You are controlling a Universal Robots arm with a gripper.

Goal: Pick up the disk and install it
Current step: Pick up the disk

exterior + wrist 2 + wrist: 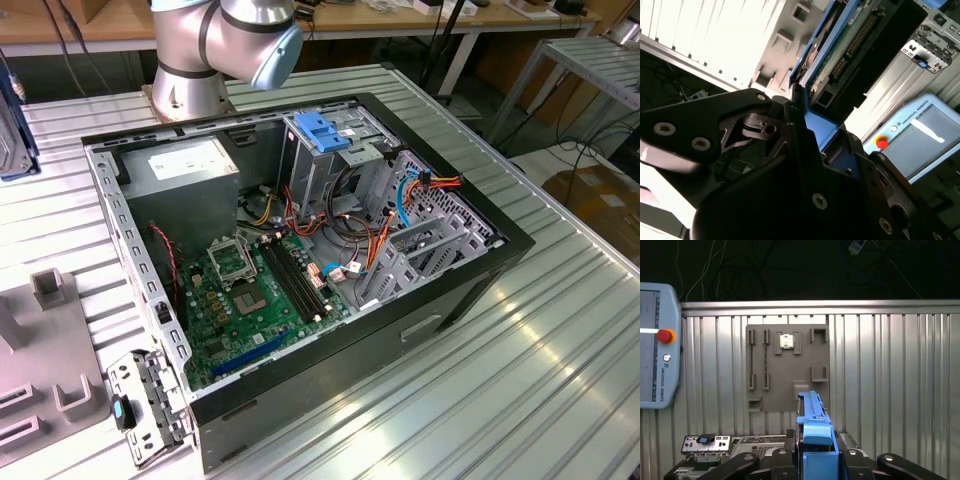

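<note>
In both wrist views my gripper (pixel 816 462) is shut on the disk (pixel 812 412), held edge-on between the black fingers (pixel 782 460). In the first wrist view the disk's bright blue rail points away from me, above a grey fixture plate (pixel 787 367) on the ribbed metal table (pixel 890 380). In the second wrist view the disk (pixel 852 42) shows its dark body, green circuit board and blue edging, sticking out past my gripper (pixel 807 127). In the exterior view the open computer case (pixel 160 330) lies on the table, with its metal drive cage (pixel 345 165) at the back.
A light-blue ribbed latch (pixel 322 130) tops the drive cage, with orange and blue cables (pixel 405 195) beside it. The arm's base (pixel 195 60) stands behind the case. A teach pendant (pixel 655 345) lies near the grey fixture (pixel 40 380). A small metal bracket (pixel 140 405) leans by the case's corner.
</note>
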